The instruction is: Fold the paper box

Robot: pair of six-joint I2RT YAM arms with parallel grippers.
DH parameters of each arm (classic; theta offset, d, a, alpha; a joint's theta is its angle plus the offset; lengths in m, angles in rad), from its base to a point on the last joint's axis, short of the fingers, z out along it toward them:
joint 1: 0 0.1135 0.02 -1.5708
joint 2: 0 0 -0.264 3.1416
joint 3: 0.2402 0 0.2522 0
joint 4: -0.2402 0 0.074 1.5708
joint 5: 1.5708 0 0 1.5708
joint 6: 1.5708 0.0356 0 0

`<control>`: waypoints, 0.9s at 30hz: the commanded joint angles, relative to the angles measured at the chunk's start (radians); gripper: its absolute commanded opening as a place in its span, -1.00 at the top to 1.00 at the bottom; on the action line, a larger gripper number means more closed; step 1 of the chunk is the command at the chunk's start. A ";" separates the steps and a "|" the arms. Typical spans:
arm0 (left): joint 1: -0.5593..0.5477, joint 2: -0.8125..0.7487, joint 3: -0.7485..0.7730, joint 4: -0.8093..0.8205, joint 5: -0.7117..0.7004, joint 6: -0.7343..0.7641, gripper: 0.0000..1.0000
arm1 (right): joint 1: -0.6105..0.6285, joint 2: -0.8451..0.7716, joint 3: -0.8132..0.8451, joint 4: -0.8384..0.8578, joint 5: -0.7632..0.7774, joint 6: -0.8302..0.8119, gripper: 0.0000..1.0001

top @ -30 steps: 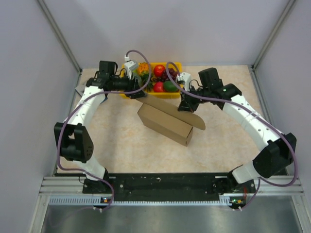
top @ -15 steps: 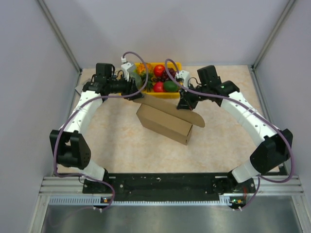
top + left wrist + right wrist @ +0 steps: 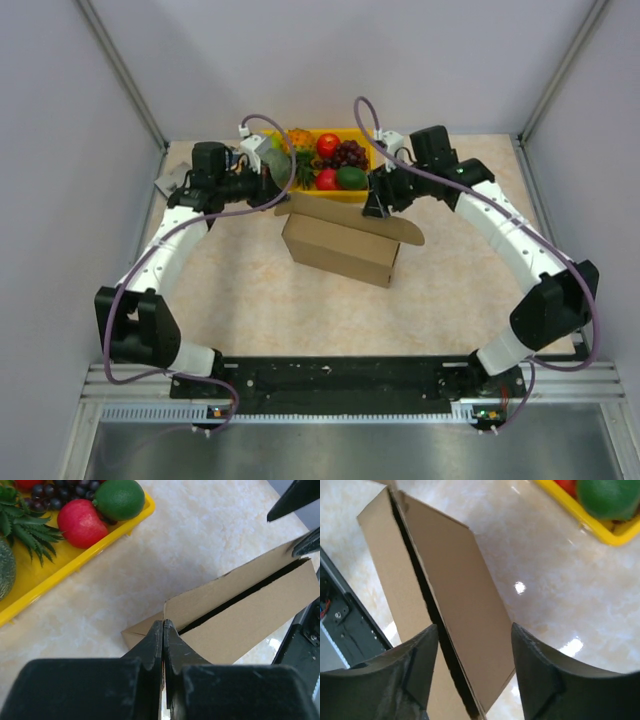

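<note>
Box (image 3: 340, 250), centre: left hand (image 3: 163, 628) pressed together at its 9 o'clock corner, probably steadying; right hand (image 3: 474, 636) spread astride its flap.

The left fingers (image 3: 150, 652) hide the paper box's (image 3: 240, 610) near corner; the yellow tray (image 3: 75, 562) runs off the left wrist view's top and left; the right wrist view crops the box's length.

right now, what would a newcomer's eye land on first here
The brown paper box in the middle of the table, its lid flap raised. The left gripper is pinched shut on a corner of the box, and the right gripper stands open astride the flap. Behind sits a yellow tray of bright fruit.
</note>
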 commanded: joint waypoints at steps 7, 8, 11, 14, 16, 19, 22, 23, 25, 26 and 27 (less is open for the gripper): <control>-0.004 -0.056 -0.046 0.106 -0.104 -0.050 1.00 | -0.292 -0.136 -0.081 -0.005 -0.167 0.127 -0.43; -0.002 -0.053 -0.038 0.102 -0.101 -0.046 1.00 | -0.297 -0.140 -0.085 -0.003 -0.171 0.087 -0.44; -0.002 -0.037 -0.014 0.086 -0.092 -0.023 1.00 | -0.319 -0.133 -0.091 0.006 -0.220 0.021 -0.43; -0.002 -0.030 0.000 0.073 -0.093 -0.017 1.00 | -0.340 -0.099 -0.094 0.009 -0.256 0.012 -0.33; -0.002 -0.028 0.003 0.070 -0.100 -0.020 1.00 | -0.351 -0.088 -0.111 0.012 -0.294 0.012 -0.18; -0.001 -0.019 0.008 0.074 -0.100 -0.023 1.00 | -0.353 -0.090 -0.143 0.026 -0.339 0.019 -0.09; 0.001 -0.008 0.014 0.073 -0.100 -0.024 1.00 | -0.354 -0.108 -0.171 0.032 -0.284 0.057 -0.10; 0.001 -0.007 0.016 0.074 -0.098 -0.026 1.00 | -0.353 -0.113 -0.174 0.030 -0.267 0.070 -0.10; 0.001 -0.004 0.017 0.077 -0.095 -0.027 1.00 | -0.352 -0.125 -0.180 0.026 -0.242 0.075 -0.09; 0.001 -0.004 0.020 0.079 -0.095 -0.030 1.00 | -0.352 -0.137 -0.183 0.026 -0.239 0.102 -0.08; 0.002 -0.004 0.020 0.077 -0.096 -0.029 1.00 | -0.352 -0.143 -0.185 0.024 -0.240 0.104 -0.01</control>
